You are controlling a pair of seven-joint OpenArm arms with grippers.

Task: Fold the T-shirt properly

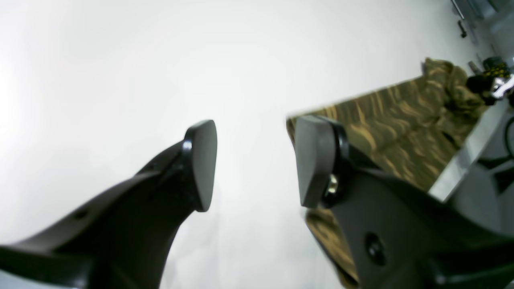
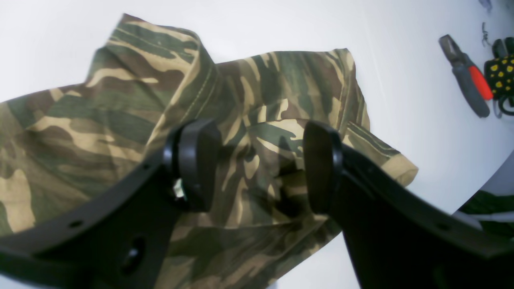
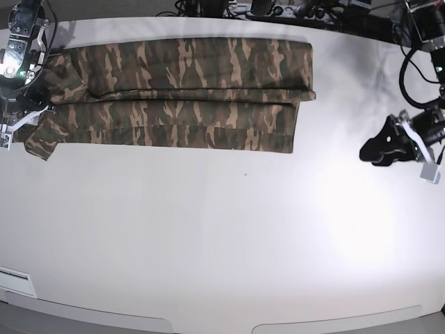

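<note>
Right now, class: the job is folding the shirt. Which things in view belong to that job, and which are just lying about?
Belongs to the job:
- T-shirt, camouflage, folded into a long strip
- right gripper, open above the shirt's end
- left gripper, open above bare table

Just lying about:
- pliers with red and grey handles
- black item with yellow dots

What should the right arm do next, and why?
Probably lower the open right gripper onto the loose sleeve beneath it and grip its edge: the shirt lies in a long narrow band, and that sleeve end is rumpled and sticks out.
</note>
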